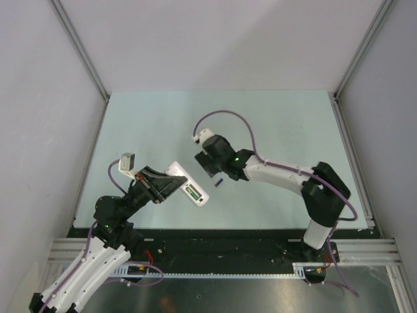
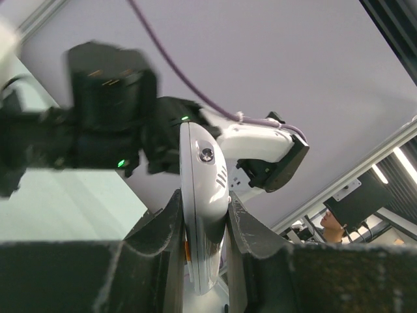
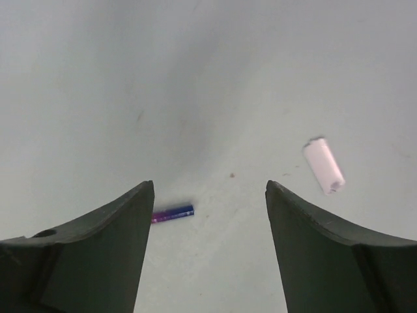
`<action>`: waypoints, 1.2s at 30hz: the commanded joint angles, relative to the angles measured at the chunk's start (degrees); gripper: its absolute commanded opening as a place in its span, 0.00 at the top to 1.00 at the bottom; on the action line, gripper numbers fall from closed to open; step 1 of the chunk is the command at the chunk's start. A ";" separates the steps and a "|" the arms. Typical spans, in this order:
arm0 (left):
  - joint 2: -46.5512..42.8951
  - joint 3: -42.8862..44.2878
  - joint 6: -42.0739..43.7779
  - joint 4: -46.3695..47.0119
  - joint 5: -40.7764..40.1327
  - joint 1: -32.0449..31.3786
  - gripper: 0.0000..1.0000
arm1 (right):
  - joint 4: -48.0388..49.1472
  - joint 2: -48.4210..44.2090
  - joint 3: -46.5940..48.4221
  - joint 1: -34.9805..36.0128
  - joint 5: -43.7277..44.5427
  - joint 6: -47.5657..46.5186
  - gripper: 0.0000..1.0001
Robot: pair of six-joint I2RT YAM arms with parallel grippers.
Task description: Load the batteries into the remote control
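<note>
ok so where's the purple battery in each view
top external: purple battery centre, just below the right gripper, right of the remote control
left wrist: not in it
right wrist: lower left, by the finger at picture left
shared landmark: the right gripper, in both those views

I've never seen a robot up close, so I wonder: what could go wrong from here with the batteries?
The purple battery lies flat on the table, off-centre under the open right pincer; so small and round, it might roll or slip when pinched. The left pincer grips the remote control by one end, so pressing a battery in beside the green battery could tilt it.
</note>
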 commanded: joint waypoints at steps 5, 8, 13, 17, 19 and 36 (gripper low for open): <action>-0.71 -0.69 -0.06 1.54 -0.51 -0.25 1.00 | 1.67 -10.58 -2.71 -11.37 -5.23 49.21 0.04; -1.24 -0.95 -0.32 1.54 -0.51 -0.34 1.00 | 1.09 -12.70 -7.12 -9.27 0.27 59.66 0.27; -1.59 -1.30 -0.58 1.45 -0.95 -0.34 1.00 | -7.63 -8.75 -5.89 -6.46 5.90 76.02 0.56; -2.21 -1.48 -0.76 1.45 -1.30 -0.34 1.00 | -13.60 -4.53 -3.17 -3.03 9.16 83.84 0.54; -2.30 -1.48 -0.94 1.45 -1.30 -0.43 1.00 | -15.54 -1.03 -0.90 -2.24 8.38 84.91 0.54; -3.17 -1.04 -0.50 0.84 -1.48 -1.66 1.00 | -19.06 7.25 1.05 -1.79 8.73 83.60 0.61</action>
